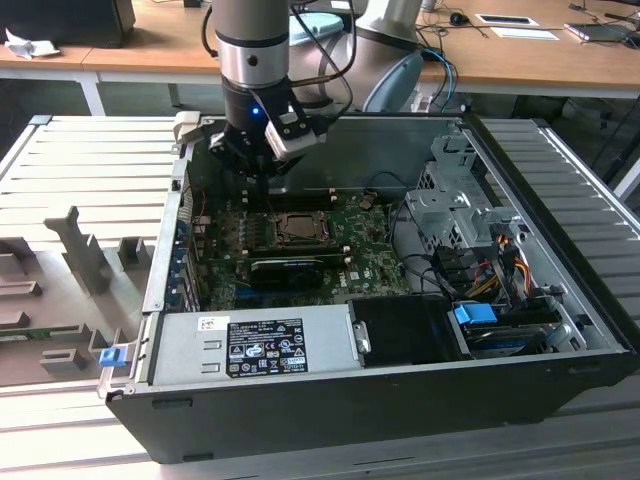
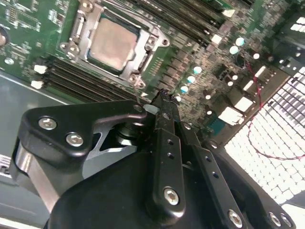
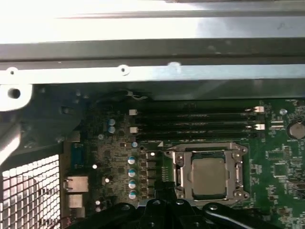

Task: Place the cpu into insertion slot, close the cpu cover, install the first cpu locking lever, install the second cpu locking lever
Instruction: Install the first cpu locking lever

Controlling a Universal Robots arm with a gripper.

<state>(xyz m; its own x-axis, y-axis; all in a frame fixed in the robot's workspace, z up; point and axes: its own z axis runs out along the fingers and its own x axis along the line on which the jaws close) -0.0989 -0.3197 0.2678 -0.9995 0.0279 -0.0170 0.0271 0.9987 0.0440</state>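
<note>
I note: jaws pressed together, nothing held. Cpu point(image 3: 208, 175) flat inside window of closed cpu cover point(image 3: 183, 172), just ahead of jaws' tips, apart from them.

Single arm point(image 1: 250, 40) upright, hand point(image 1: 260, 160) aimed straight down

In the exterior view the grey forearm drops vertically into a black wrist point(image 1: 250, 105), where a small blue light glows, and the hand hangs directly under it. In the second wrist view the hand point(image 2: 162, 101) has both black fingers point(image 2: 164, 138) drawn together to one narrow tip (nothing seen between them), its outer links folded inward; its dark tip point(image 3: 159, 202) also shows in the first wrist view.
</note>
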